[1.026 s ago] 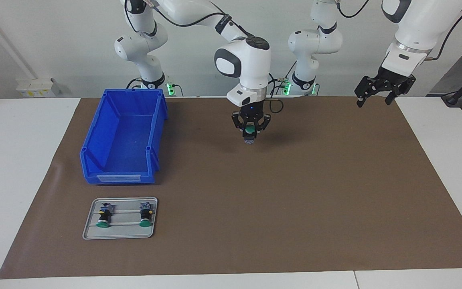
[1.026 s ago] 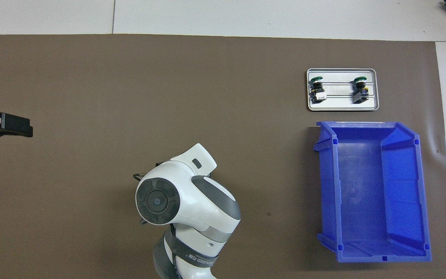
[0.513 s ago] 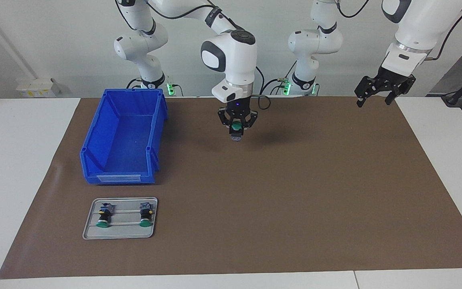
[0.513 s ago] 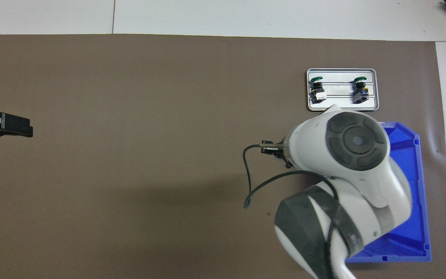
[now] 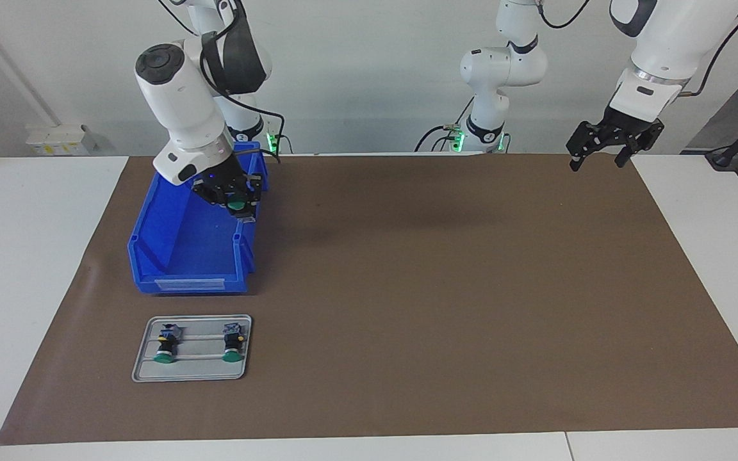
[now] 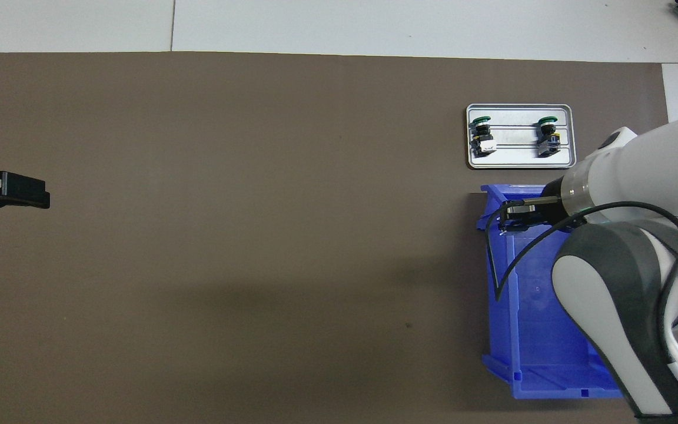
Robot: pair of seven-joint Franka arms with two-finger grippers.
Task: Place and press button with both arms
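Note:
My right gripper [image 5: 234, 201] is shut on a green-capped button [image 5: 238, 207] and holds it in the air over the blue bin [image 5: 189, 282], above the bin's wall toward the table's middle. In the overhead view the right gripper [image 6: 512, 213] shows over the bin [image 6: 551, 377], and the held button is hidden. Two more green-capped buttons [image 5: 165, 349] [image 5: 233, 346] lie on a grey tray [image 5: 191, 375], farther from the robots than the bin. They also show in the overhead view [image 6: 482, 132] [image 6: 547, 134]. My left gripper [image 5: 597, 164] is open and empty and waits in the air.
A brown mat [image 5: 439, 307] covers most of the white table. The tray [image 6: 520, 164] lies just beside the bin's open front. The left gripper [image 6: 39, 197] hangs over the mat's edge at the left arm's end.
My right arm has swung with the button from over the mat's middle to over the blue bin. The left arm has not moved.

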